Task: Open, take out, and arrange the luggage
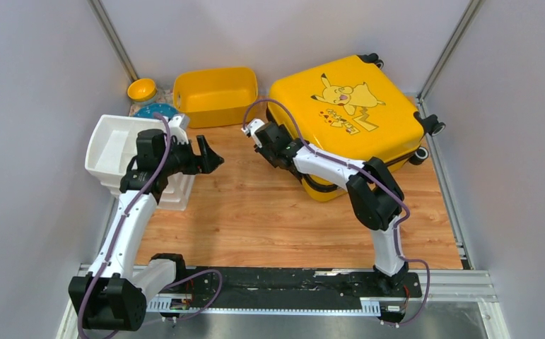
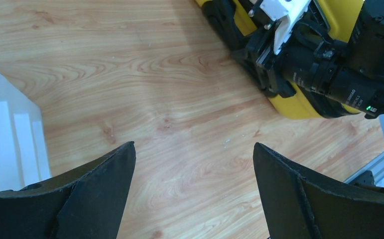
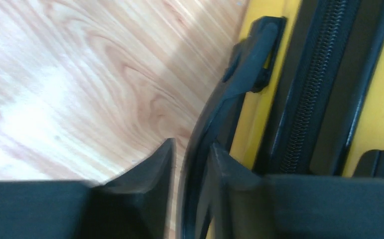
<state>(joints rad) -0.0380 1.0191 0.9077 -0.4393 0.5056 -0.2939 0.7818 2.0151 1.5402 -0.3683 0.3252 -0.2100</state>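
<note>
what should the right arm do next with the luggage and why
Probably let go of the side handle and back away from the luggage. The right end effector straddles that handle, though a firm grip is unclear; the zipper is closed, and the open left end effector hovers over bare wood.

Top cam: high at near side, looks down on whole table [image 1: 255, 205]. L wrist cam: well above wood, faces luggage [image 2: 294, 105] corner + R arm [image 2: 329, 74]. R wrist cam: v. close, blurry, prob. on luggage handle [image 3: 239, 74]. All three share luggage.
</note>
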